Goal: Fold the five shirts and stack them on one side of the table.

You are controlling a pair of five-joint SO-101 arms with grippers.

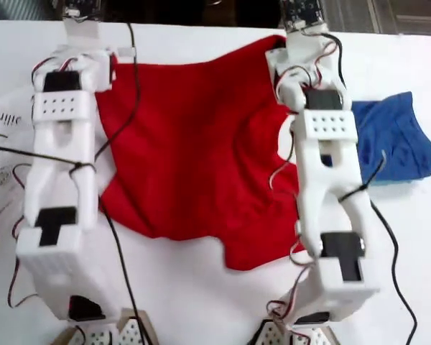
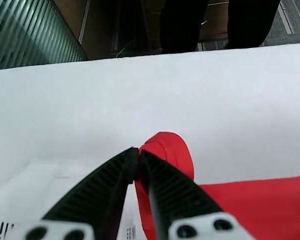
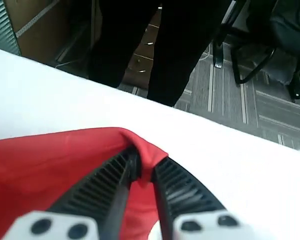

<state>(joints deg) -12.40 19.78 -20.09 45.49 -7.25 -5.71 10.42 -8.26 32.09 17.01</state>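
Note:
A red shirt point(image 1: 194, 158) lies spread on the white table point(image 1: 201, 302) between the two arms, with its far edge near the table's back. My left gripper point(image 2: 139, 159) is shut on a bunched fold of the red shirt point(image 2: 167, 150) at its far left corner. At the far right corner my right gripper point(image 3: 144, 162) is shut on the red shirt point(image 3: 50, 160), pinching its hem. A folded blue shirt point(image 1: 395, 140) rests on the table to the right of the right arm.
A printed plastic bag lies at the table's left edge. Black cables point(image 1: 118, 237) trail over the red shirt and along both arms. Beyond the table's far edge point(image 3: 230, 135) is floor with a chair base point(image 3: 270, 55).

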